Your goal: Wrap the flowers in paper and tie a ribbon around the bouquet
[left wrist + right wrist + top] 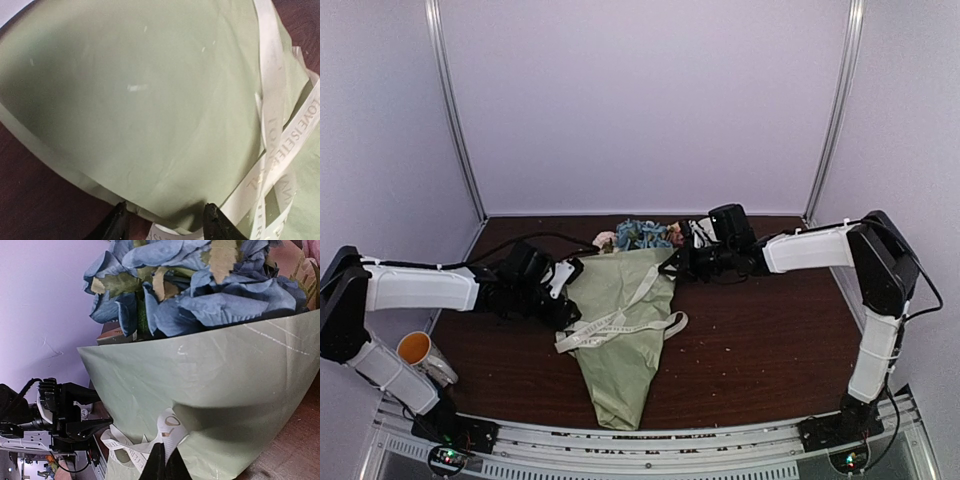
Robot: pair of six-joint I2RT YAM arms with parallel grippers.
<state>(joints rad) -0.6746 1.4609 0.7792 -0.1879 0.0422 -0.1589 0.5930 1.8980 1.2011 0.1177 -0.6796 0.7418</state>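
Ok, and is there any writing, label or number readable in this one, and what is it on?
"LOVEISETER": printed along the cream ribbon, left wrist view; the letters after that are too faint to read.
"O": one clear letter on the ribbon, right wrist view; its neighbours are blurred.
Top view: the ribbon lettering is too small to read.
The paper and flowers carry no text.

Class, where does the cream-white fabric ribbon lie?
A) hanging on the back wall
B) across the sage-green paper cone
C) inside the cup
B: the cream-white fabric ribbon lies looped across the middle of the sage-green paper cone on the dark wooden table.
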